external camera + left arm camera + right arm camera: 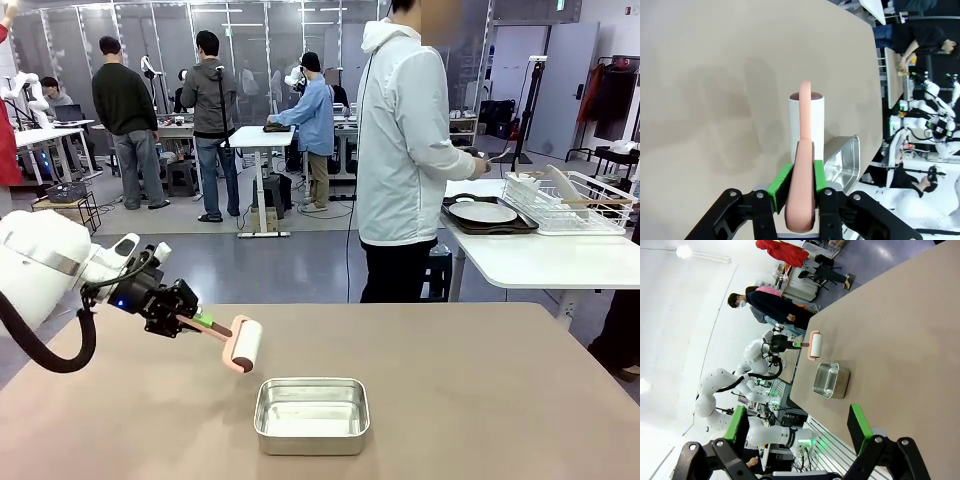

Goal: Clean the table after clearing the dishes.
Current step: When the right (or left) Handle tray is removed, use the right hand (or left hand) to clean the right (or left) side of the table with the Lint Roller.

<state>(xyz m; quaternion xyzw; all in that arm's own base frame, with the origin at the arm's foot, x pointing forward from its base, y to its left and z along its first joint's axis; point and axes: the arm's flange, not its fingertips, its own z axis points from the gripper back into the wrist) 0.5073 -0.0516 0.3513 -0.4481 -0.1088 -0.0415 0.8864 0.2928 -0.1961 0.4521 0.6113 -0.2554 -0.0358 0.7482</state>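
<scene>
At the left, the left gripper (192,320) is clamped on the pink handle of a roller (245,345), whose white roll points right, over the left part of the table (480,380). Whether the roll touches the top I cannot tell. In the left wrist view the green pads press both sides of the handle.

Just right of the roller and nearer, a steel pan (312,415) sits on the table. Apart from the pan and roller, no dish lies on the taupe top.

Farther right, past the far edge, a person (405,150) stands turned toward a white table (540,260). There a plate (483,212) lies on a dark tray (500,228) beside a wire rack (570,205).

The right gripper (797,410) has its fingers spread wide and holds nothing.

Clearing looks done, as the dishes are off the table. Cleaning seems to be at its start. How much has been rolled cannot be told, and the pan is probably in the roller's way.
</scene>
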